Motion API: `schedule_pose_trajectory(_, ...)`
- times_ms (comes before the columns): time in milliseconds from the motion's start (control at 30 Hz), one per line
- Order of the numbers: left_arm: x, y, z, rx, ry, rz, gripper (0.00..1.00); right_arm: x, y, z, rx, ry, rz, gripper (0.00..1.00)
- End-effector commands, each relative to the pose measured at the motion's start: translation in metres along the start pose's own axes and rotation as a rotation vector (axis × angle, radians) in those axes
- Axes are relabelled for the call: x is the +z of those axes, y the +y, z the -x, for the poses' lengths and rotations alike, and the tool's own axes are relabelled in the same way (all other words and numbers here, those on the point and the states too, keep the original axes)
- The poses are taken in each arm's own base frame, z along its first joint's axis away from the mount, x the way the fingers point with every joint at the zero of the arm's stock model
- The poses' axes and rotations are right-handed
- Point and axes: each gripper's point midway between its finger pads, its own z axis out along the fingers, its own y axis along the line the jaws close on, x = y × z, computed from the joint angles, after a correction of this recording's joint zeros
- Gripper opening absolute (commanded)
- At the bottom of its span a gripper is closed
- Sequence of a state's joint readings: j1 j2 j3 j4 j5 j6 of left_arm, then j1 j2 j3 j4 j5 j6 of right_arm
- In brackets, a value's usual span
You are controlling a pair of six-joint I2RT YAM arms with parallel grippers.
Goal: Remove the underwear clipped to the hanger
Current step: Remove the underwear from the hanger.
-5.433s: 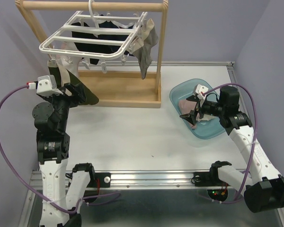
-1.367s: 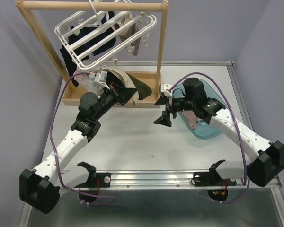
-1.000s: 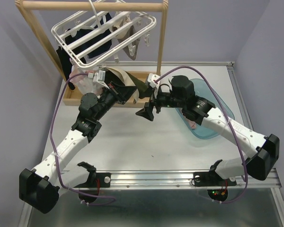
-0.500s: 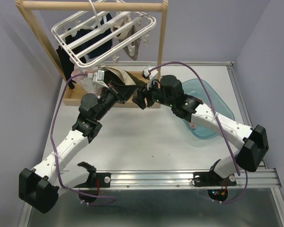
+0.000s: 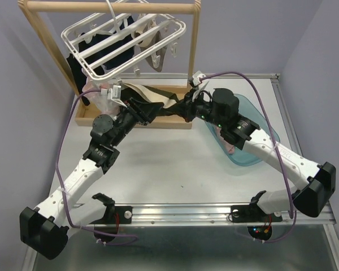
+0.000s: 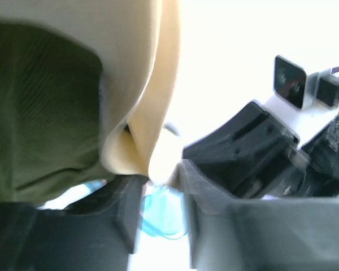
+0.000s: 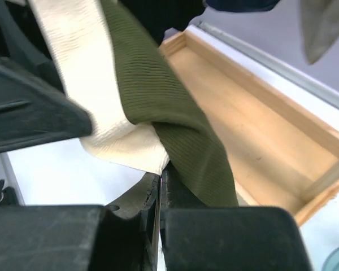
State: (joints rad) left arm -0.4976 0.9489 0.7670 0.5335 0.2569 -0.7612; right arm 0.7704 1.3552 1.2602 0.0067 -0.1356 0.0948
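White desk [image 5: 175,166] between lavender walls [image 5: 243,34]. At its far edge a wooden rail stand [image 5: 110,8] carries a tilted white plastic rectangular hanger [image 5: 124,45]. Below it, olive and cream ribbed cloth underwear [image 5: 168,101] stretches between the arms: the right end effector [image 7: 160,175] pinches its edge, and the left end effector [image 6: 158,186] is slightly spread around a cream fold.

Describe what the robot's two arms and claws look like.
The left arm and right arm are built alike: white links joined by chunky black joints, ending in big black blocks at the base. The left claw and right claw are black, each with two flat, broad fingers. A purple cable loops loosely beside each arm.
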Motion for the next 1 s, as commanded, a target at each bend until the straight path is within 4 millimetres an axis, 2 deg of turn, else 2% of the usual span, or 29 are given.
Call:
schedule_pose_trajectory(0,-0.011,-0.016,0.014,0.051,-0.049,-0.038,0.57,-0.013,-0.009,0.027,0.004,-0.113,0.022,0.01)
schedule_pose_trajectory(100,-0.018,-0.014,0.015,0.082,-0.051,-0.015,0.68,-0.018,-0.013,0.023,0.016,-0.117,0.029,0.0)
schedule_pose_trajectory(200,-0.025,-0.012,0.013,0.106,-0.035,0.0,0.71,-0.02,-0.017,0.019,0.025,-0.118,0.032,0.01)
schedule_pose_trajectory(367,-0.032,-0.005,-0.005,0.145,0.051,0.018,0.71,-0.021,-0.024,0.015,0.047,-0.121,0.032,0.0)
schedule_pose_trajectory(467,-0.043,0.0,-0.018,0.187,0.109,0.016,0.71,-0.023,-0.027,0.011,0.055,-0.119,0.043,0.01)
schedule_pose_trajectory(567,-0.059,0.002,-0.022,0.266,0.124,0.015,0.71,-0.024,-0.025,0.01,0.049,-0.12,0.066,0.01)
schedule_pose_trajectory(600,-0.067,-0.004,-0.017,0.291,0.105,0.003,0.71,-0.024,-0.023,0.009,0.047,-0.116,0.081,0.01)
schedule_pose_trajectory(667,-0.076,0.0,-0.014,0.363,0.095,0.026,0.72,-0.025,-0.018,0.008,0.036,-0.111,0.115,0.0)
schedule_pose_trajectory(767,-0.092,-0.01,0.006,0.474,0.027,0.029,0.73,-0.026,-0.014,0.007,0.027,-0.109,0.139,0.01)
schedule_pose_trajectory(867,-0.109,-0.025,0.029,0.567,-0.064,0.021,0.76,-0.026,-0.015,0.006,0.018,-0.109,0.139,0.01)
schedule_pose_trajectory(967,-0.126,-0.039,0.062,0.643,-0.192,0.052,0.83,-0.026,-0.016,0.006,0.018,-0.107,0.14,0.01)
